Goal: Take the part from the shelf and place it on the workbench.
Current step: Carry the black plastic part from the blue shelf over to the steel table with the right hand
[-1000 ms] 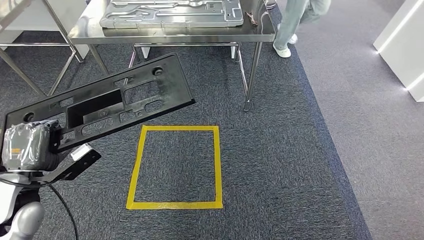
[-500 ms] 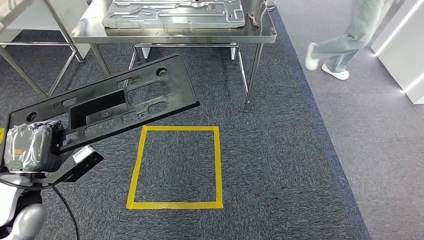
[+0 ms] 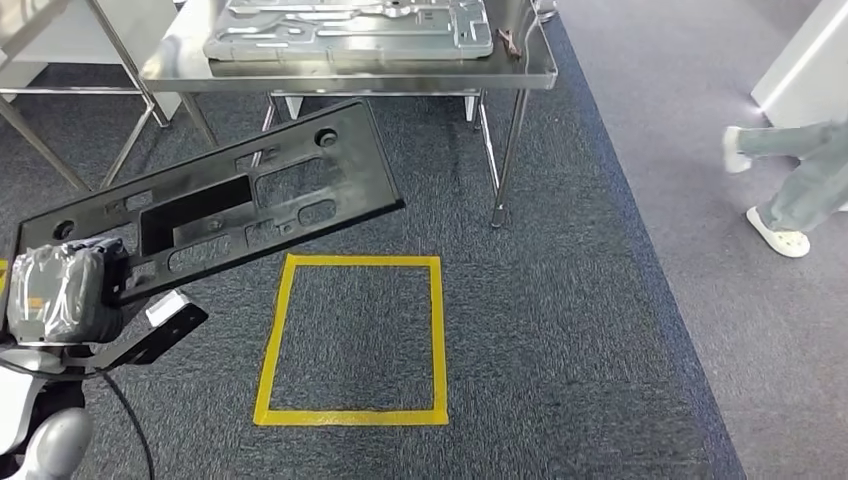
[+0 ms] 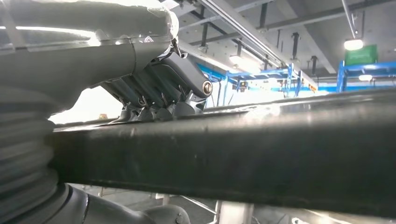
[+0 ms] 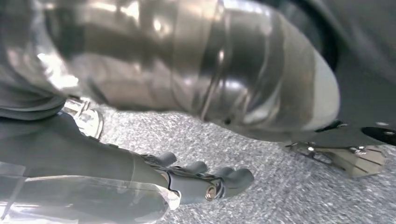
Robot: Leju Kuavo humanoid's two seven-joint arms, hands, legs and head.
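A long black plastic part [image 3: 220, 200] with several cut-outs is held in the air by my left hand [image 3: 65, 290], which grips its near end at the lower left of the head view. The part slants up and away toward the steel workbench [image 3: 350, 75] at the far side. In the left wrist view the part [image 4: 233, 158] is a thick dark bar, with my dark fingers [image 4: 159, 100] wrapped over its edge. My right hand [image 5: 196, 179] hangs over grey carpet with its fingers loosely extended and holds nothing.
A large grey metal panel [image 3: 340, 25] lies on the workbench. A yellow tape square [image 3: 350, 340] marks the carpet in front of it. A person's legs [image 3: 800, 190] cross the lighter floor at the right. More steel frame legs [image 3: 60, 130] stand at the left.
The person has walked from beside the workbench's far corner to the right edge of the view. The camera has shifted slightly. The part stays held in my left hand.
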